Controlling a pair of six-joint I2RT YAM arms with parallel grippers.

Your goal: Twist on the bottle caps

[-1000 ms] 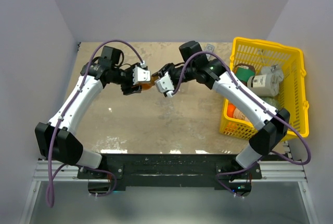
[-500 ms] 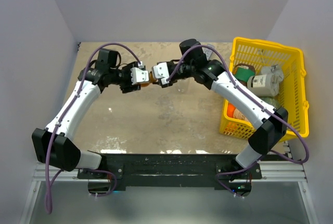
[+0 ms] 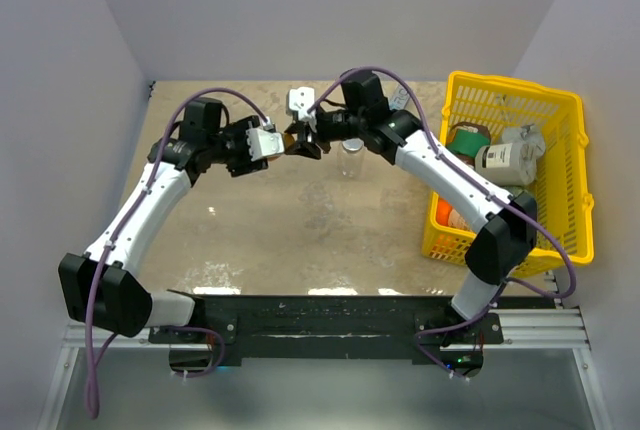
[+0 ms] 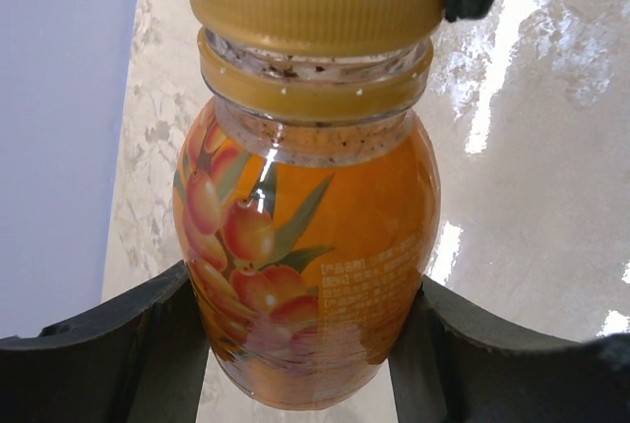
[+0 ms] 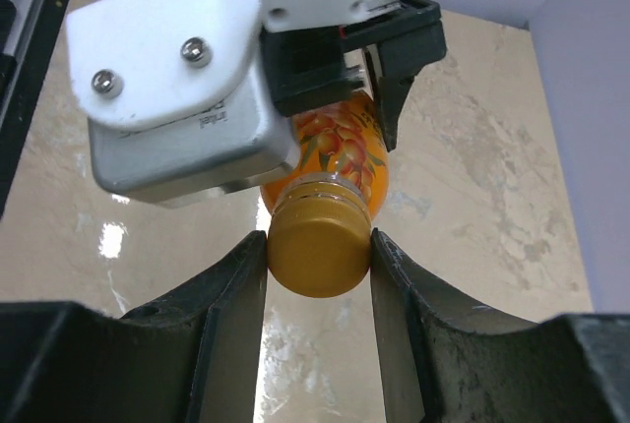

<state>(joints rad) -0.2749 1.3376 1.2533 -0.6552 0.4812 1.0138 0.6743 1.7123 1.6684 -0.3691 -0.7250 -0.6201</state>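
Clear bottle (image 3: 351, 157) only in top view

Your worktop (image 3: 300, 240) is a pale beige slab with grey-brown marbling, walled in at 9, 12 and 3 o'clock. It is glossy: white glare lies in patches along the near edge at 6 o'clock, and both wrist views show the same shine on the stone pattern. A clear bottle (image 3: 352, 157) stands upright on it just past centre, toward 1 o'clock, with bare surface all around it. At 3 o'clock a yellow basket (image 3: 583, 180) with slotted walls sits against the right-hand wall, well apart from the bottle. At the far edge, about 1 o'clock, lies a small pale thing (image 3: 402, 97), too small for you to identify.
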